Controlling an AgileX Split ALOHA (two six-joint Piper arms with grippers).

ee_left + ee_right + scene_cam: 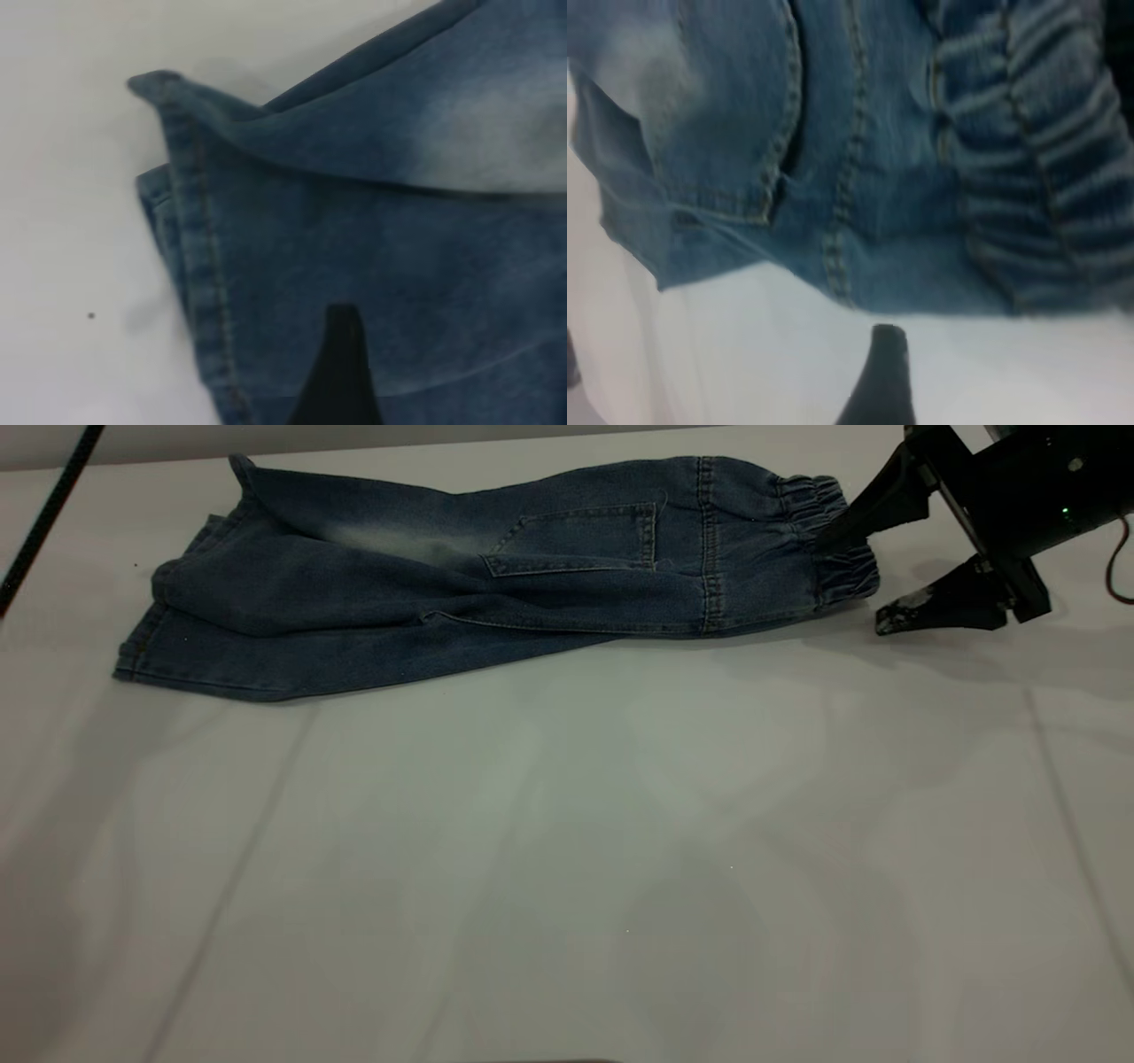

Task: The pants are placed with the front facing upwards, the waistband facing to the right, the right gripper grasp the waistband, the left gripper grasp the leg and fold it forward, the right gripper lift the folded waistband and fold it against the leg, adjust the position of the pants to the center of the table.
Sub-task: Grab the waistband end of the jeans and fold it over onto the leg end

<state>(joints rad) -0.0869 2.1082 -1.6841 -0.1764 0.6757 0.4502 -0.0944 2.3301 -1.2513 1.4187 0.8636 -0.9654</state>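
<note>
One pair of pants (461,576) lies folded lengthwise along the far side of the table (567,850), rear patch pocket (576,538) up, leg hems at left, waistband (833,540) at right.

Exterior view: right gripper (855,580) at the waistband end, jaws spread wide. Upper finger tip rests on the puckered band; lower finger (939,607) hovers over bare table just beside the band's near corner. Nothing clamped. Left arm: only a thin black cable (44,518) at the far left edge.

Left wrist view: one dark finger (341,372) of the left gripper over the leg (354,248) near the stitched hem. Second finger out of frame; jaw width cannot be told.

Right wrist view: one black fingertip (881,376) over white table, just short of the denim edge; waistband gathers and pocket seam beyond it.
</note>
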